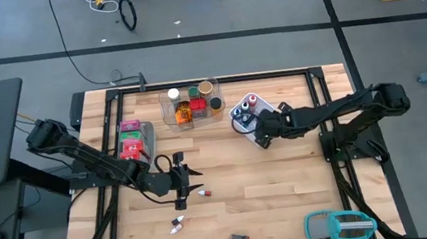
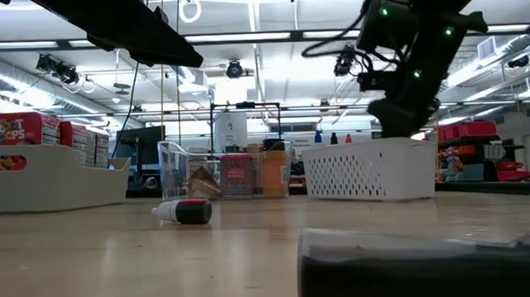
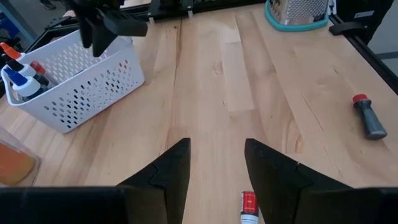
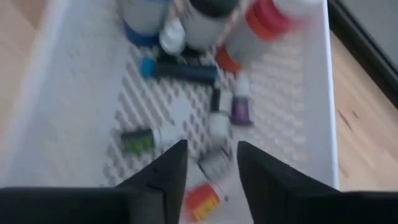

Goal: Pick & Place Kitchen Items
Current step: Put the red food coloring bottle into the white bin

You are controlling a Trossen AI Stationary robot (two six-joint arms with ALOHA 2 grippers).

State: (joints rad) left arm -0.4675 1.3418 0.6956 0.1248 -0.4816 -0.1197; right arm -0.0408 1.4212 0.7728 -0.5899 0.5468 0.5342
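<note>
Directly under the left gripper [image 3: 216, 163], fingers spread with nothing between them, a small vial [image 3: 248, 206] with a red band and white cap lies on the wood, showing just at the edge of the gap between the fingertips. Seen from above, the same vial [image 1: 203, 192] rests just beside the left gripper [image 1: 178, 175], on the side toward the table's front edge. Its long axis seems to run roughly along the fingers' reach instead of across them, so I judge the jaws would close across its narrow width once the hand drops and shifts slightly forward. Three more vials lie farther out on the bare wood: two close together nearer the front edge, and a dark one with a red cap [image 1: 239, 237] beyond them, well apart from this hand. All four sit much closer to the left arm than to the right.

Over at the basket [image 1: 240, 126], the right gripper [image 4: 208, 163] hangs above its contents, fingers parted and holding nothing, small bottles lying below it.
</note>
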